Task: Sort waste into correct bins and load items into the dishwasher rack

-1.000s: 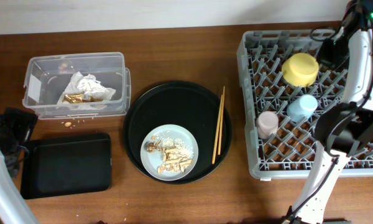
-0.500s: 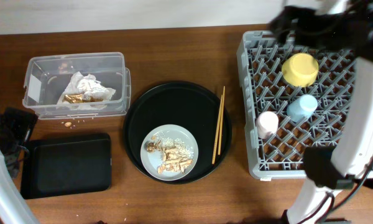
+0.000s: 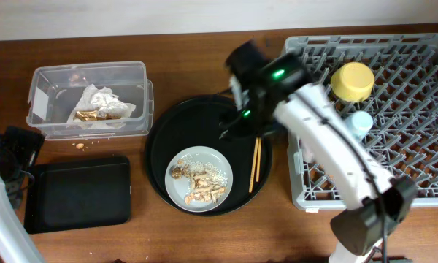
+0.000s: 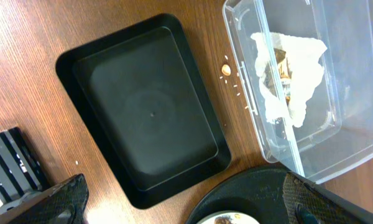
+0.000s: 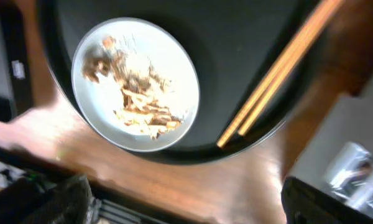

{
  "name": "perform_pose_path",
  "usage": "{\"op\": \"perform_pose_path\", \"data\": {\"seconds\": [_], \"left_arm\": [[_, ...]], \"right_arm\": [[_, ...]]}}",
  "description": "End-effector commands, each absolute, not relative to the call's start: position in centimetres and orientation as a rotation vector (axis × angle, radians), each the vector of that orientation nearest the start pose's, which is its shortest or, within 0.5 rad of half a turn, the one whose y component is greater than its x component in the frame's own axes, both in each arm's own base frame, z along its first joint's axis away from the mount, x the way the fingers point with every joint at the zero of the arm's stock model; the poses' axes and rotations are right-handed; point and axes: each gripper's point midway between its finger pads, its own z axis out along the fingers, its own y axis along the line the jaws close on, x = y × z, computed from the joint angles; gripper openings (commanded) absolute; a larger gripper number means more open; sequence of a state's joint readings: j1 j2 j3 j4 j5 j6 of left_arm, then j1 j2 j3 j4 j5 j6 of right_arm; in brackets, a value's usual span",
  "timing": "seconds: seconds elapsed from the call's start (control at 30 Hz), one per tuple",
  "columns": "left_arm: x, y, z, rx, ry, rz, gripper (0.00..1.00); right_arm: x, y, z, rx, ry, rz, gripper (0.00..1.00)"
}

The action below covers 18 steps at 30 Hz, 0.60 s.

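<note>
The chopsticks (image 3: 254, 166) lie side by side, touching, on the right part of the round tray (image 3: 168, 124) at mid-frame in the overhead view. They are just right of the plate (image 3: 198, 177), and their upper ends are hidden under the right arm. The right pincer (image 5: 183, 186) hangs over that tray. Its view is blurred, but its fingers sit spread at the lower corners with nothing between them. The left pincer (image 4: 185, 186) is likewise spread and empty, above the flat tray (image 4: 146, 112) at lower left. Beside that tray is the clear box (image 3: 36, 102), which holds the paper (image 3: 98, 102).

The sticks look light, stiff, thin and smooth, so they may roll apart, or swing if pinched near one end. Lying flat, they leave little to get under. The safest hold is probably across both at once near their middle, a finger on either side, so that closing presses them together.

The plate carries brown scraps (image 5: 133, 93) and pale crumbs. It looks hard and slick, so it is best taken by the rim and kept level until it is over a bin. The rack (image 3: 292, 183) fills the right of the frame.
</note>
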<state>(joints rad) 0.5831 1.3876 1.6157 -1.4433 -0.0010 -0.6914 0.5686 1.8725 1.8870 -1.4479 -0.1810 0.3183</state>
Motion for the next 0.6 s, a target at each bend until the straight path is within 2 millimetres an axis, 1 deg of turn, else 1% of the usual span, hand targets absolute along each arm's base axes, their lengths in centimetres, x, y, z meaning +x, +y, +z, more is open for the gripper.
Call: {"op": "perform_pose_path", "data": {"seconds": [0.0,0.1,0.17,0.27,0.33,0.47,0.57], "left_arm": [[23.5,15.8,25.8,-1.643,2.241,-0.012,0.99],[23.5,15.8,25.8,-1.643,2.241,-0.012,0.99],[23.5,15.8,25.8,-1.643,2.241,-0.012,0.99],[23.5,15.8,25.8,-1.643,2.241,-0.012,0.99],[23.5,15.8,25.8,-1.643,2.241,-0.012,0.99],[23.5,15.8,25.8,-1.643,2.241,-0.012,0.99],[23.5,15.8,25.8,-1.643,2.241,-0.012,0.99]], "right_arm": [[29.1,24.4,15.5,-0.406,3.079,0.361,0.99],[29.5,24.4,13.7,-0.262,3.095,0.357,0.99],[30.1,23.7,12.7,-0.15,3.086,0.283,0.99],[30.2,22.4,11.6,-0.028,3.09,0.184,0.99],[30.2,22.1,10.9,-0.02,3.09,0.16,0.99],[30.1,20.6,9.6,0.001,3.081,0.037,0.99],[30.2,20.4,8.6,0.04,3.074,0.029,0.99]]}}
